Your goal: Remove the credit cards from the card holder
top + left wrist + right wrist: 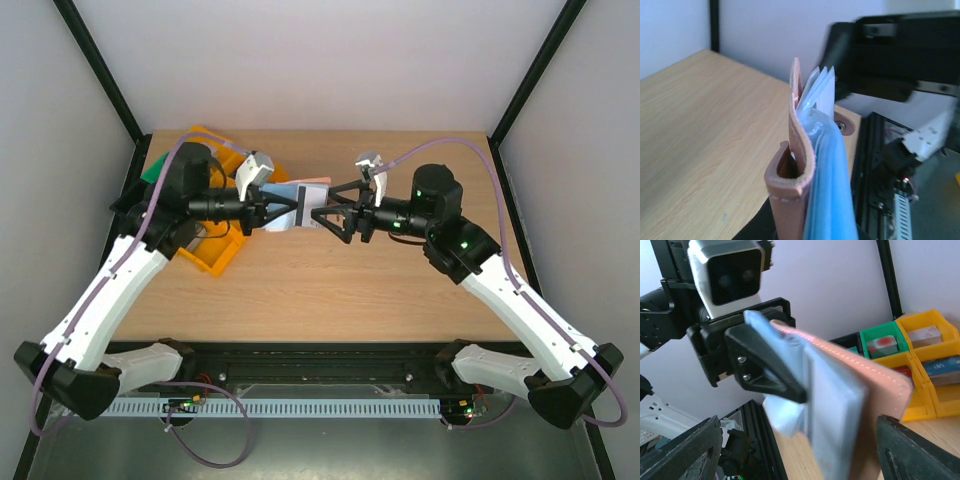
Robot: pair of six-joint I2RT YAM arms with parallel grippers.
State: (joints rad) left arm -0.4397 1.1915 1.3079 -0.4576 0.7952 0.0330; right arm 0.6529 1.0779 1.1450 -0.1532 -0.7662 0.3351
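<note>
Top external view: two white-and-black arms reach from the near edge of the pale wooden table [300,300] and meet above its middle.
Left gripper [284,213]: pressed together on the small tan leather-like card holder [799,145], pinching it with the cards inside. One black finger [765,365] lies flat across the cards' face.
Right gripper [319,215]: spread wide. Its two black fingertips [680,450] stand to either side of the holder's free end. In the right wrist view a gap shows on both sides.
Card holder: lifted off the surface, standing on edge between the two grippers, stitched fold toward the left wrist camera.
Credit cards: in soft, bluish see-through plastic sleeves inside the holder, their pale corners poking past its open edge [820,87].
Far left corner: yellow plastic trays [215,255]. The right wrist view also shows a green tray [885,337] beside them, small items inside.
</note>
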